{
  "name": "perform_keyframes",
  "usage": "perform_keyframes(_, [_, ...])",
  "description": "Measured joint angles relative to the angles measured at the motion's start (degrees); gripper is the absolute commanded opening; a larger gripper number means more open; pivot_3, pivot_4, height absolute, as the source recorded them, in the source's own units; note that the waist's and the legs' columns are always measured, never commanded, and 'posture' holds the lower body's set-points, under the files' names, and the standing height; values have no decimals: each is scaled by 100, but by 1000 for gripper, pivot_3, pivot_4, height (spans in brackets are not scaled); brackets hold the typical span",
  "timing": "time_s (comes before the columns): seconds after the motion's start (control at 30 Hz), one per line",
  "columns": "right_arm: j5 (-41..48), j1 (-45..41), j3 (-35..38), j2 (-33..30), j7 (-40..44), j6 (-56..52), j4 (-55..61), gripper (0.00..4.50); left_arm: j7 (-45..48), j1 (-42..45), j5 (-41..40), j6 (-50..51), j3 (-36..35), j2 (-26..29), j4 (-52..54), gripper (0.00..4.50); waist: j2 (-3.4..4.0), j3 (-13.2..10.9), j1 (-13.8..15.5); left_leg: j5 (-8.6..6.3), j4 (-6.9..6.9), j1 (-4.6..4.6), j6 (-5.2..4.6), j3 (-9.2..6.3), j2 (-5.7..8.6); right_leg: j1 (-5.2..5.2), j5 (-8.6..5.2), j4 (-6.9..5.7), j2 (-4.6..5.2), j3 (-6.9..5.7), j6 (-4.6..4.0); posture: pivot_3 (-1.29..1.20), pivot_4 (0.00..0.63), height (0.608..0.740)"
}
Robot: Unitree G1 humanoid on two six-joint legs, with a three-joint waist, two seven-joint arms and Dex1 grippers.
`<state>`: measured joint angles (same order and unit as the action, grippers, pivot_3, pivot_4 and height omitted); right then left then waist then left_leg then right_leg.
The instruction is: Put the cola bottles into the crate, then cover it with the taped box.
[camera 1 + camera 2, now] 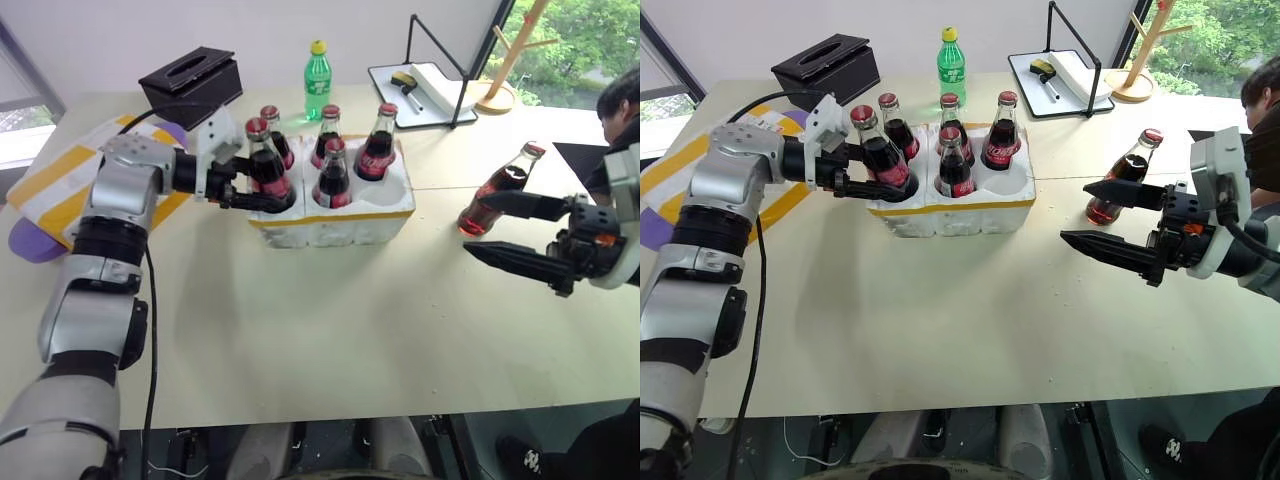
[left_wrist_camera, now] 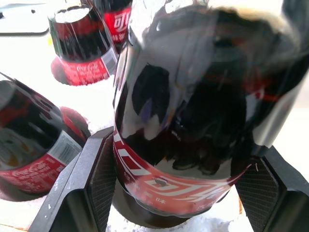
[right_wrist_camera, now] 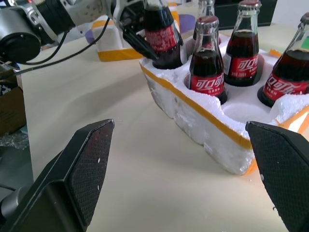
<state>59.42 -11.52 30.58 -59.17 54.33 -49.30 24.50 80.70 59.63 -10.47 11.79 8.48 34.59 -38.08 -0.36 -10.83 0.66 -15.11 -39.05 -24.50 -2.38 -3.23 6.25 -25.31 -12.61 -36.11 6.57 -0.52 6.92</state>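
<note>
Left wrist view: glossy glass cola bottle [image 2: 193,111], ribbed pincer pads [image 2: 104,179].

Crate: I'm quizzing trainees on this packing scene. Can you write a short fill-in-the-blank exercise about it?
1. The crate holds ___ cola bottles.
2. The sixth bottle stands outside it, beside the right gripper, whose jaws are ___.
3. Behind the crate, the green bottle has a ___ cap.

Missing words: five; open; yellow.
</note>
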Motion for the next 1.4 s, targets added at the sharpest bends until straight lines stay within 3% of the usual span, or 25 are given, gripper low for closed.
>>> perform_keyframes(0.27, [-205,-50,-145,47,26,217,-204,4500,-232,-522,-42,278,-125,42,638,4412,0,1,9,-1,-2,1,-1,-1,1,3,0,-1,2,0,0,0,150,736])
perform_keyframes(0.43, [-481,-30,-213,160,-54,361,-400,4500,-211,-975,-494,1161,-493,532,1621,4412,1,1,-30,10,2,0,17,0,-4,-4,0,-1,-4,1,0,0,150,736])
perform_keyframes(0.63, [-841,578,-34,183,-118,427,-446,4500,-76,-1803,-2358,3389,-1848,1806,4009,4412,2,1,16,6,0,2,12,-2,-4,4,0,0,-3,2,0,0,150,736])
perform_keyframes(0.8, [-1117,932,164,194,-203,543,-458,4500,-248,-2470,-3562,4480,-2656,2275,5267,4412,5,4,19,-2,0,28,-1,-5,-2,33,-1,5,-3,2,-1,0,150,736])
perform_keyframes(1.0, [-1534,1020,216,681,-891,608,-880,4500,-998,-3468,-3949,4681,-2786,2131,6112,4412,5,4,19,-1,5,50,3,-6,-6,51,-2,3,-4,3,-3,0,150,736])
perform_keyframes(1.4, [-2427,110,-190,1916,-2405,1222,-1762,4500,-1916,-3992,-4390,4534,-2798,1935,6605,4412,11,4,8,1,14,52,8,-4,-2,46,-2,3,-7,7,-3,0,150,736])
